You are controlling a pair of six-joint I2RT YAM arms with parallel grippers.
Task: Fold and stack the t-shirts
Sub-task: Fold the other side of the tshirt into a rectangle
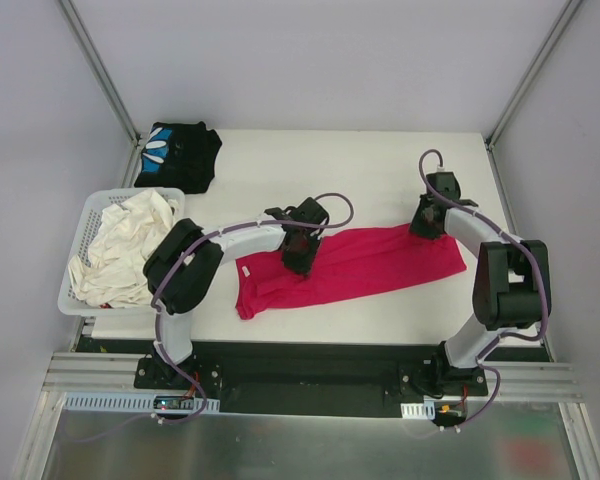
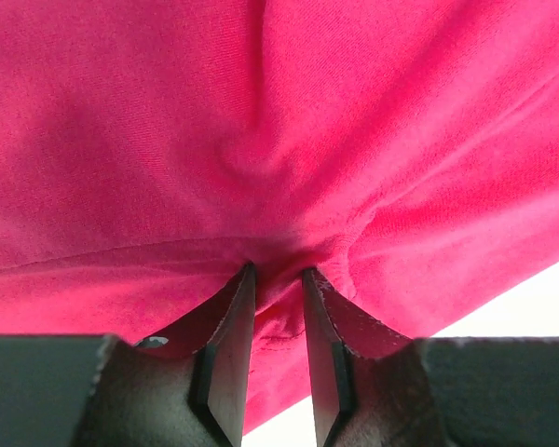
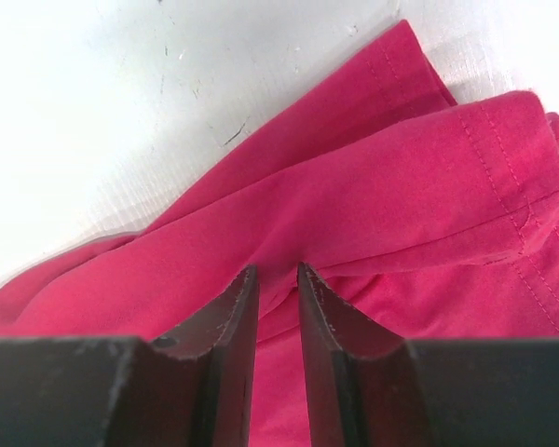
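Both grippers clamp a magenta-red t-shirt [image 1: 380,262] on the white table [image 1: 330,170].

The plain, bright shirt lies as a long, wrinkled band to the right of the white lattice basket [image 1: 80,235]. The left gripper [image 2: 278,273] pinches a puckered fold toward the end nearer the basket. The right gripper [image 3: 277,270] is closed on cloth at the end farthest from the basket, beside a double-stitched hem. A black t-shirt [image 1: 178,155] with a blue-and-white print sits crumpled just behind the basket, which is heaped with cream cloth [image 1: 120,245].
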